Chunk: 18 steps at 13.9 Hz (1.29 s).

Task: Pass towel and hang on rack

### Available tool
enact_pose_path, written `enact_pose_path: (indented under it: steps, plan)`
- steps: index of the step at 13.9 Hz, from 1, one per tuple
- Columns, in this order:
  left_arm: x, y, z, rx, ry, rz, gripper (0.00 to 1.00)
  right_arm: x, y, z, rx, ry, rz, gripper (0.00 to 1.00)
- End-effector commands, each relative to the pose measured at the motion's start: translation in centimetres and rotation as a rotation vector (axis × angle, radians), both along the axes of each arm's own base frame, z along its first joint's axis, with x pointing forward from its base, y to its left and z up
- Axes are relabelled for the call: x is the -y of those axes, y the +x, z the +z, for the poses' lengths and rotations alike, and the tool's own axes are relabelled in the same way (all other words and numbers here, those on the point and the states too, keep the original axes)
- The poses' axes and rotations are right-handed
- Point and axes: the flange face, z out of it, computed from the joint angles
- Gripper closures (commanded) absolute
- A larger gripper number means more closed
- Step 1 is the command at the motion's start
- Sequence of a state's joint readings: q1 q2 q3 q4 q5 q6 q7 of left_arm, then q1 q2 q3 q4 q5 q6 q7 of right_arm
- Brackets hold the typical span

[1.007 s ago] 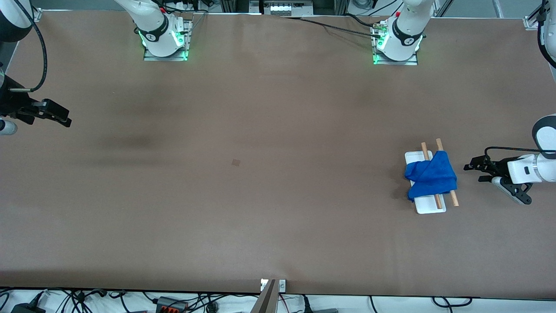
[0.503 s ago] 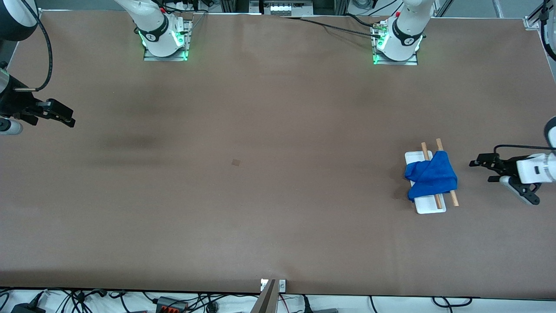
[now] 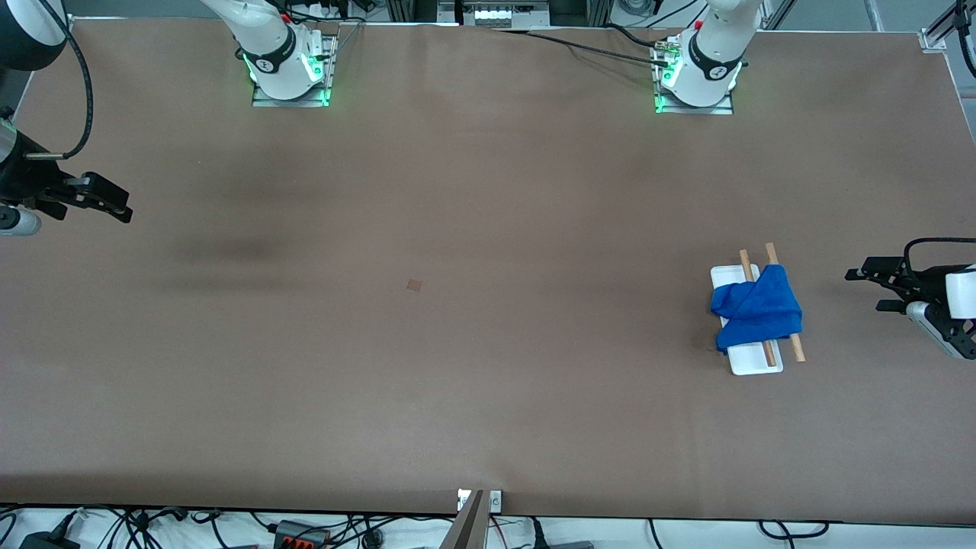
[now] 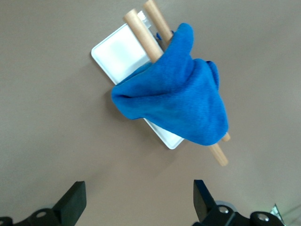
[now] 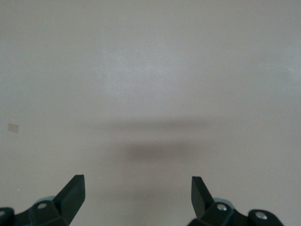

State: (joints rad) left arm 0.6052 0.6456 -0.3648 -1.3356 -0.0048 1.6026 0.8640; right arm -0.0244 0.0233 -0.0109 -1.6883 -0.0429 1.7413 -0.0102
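Note:
The royal-blue towel is draped over the two wooden rods of the rack, which stands on its white base toward the left arm's end of the table. The towel and rack base also show in the left wrist view. My left gripper is open and empty, in the air beside the rack at the table's end, apart from it. My right gripper is open and empty over the right arm's end of the table; its view shows only bare table.
A small brown mark lies on the brown table mid-way between the arms. The arm bases stand along the table edge farthest from the front camera.
My left gripper has drawn away from the rack toward the table's end, leaving the towel on the rods. The right gripper has barely moved.

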Motion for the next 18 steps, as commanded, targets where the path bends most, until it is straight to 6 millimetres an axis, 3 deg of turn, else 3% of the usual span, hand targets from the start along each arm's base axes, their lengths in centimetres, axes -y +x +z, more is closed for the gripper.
enact_pose_path:
  steps: [1, 6, 8, 9, 12, 16, 18]
  plan:
    - [0.8, 0.1, 3.2, -0.013, 0.037, 0.017, 0.0, -0.1, -1.1, 1.3, -0.006, 0.006, 0.014, 0.0]
    - [4.8, -0.5, 11.1, -0.016, 0.09, 0.057, 0.0, -0.1, -1.8, 1.7, -0.004, 0.014, 0.007, 0.0]
    - [8.5, 0.2, 14.0, -0.01, 0.119, 0.062, 0.0, 0.1, -2.4, 1.3, -0.015, 0.008, 0.009, 0.0]
    - [9.2, 0.4, 15.5, -0.001, 0.135, 0.051, 0.0, 0.1, -2.4, 0.9, -0.019, 0.007, 0.009, 0.0]
    - [10.8, 0.3, 16.2, -0.029, 0.172, 0.043, 0.0, 0.1, -2.6, 0.9, -0.022, 0.008, 0.007, 0.0]
    - [14.7, 0.1, 16.5, -0.094, 0.21, 0.12, 0.0, 0.0, -2.3, 1.0, -0.016, 0.014, 0.007, 0.0]
    - [15.5, -0.1, 18.3, -0.088, 0.227, 0.148, 0.0, 0.0, -2.3, 1.0, -0.017, 0.014, 0.007, 0.0]
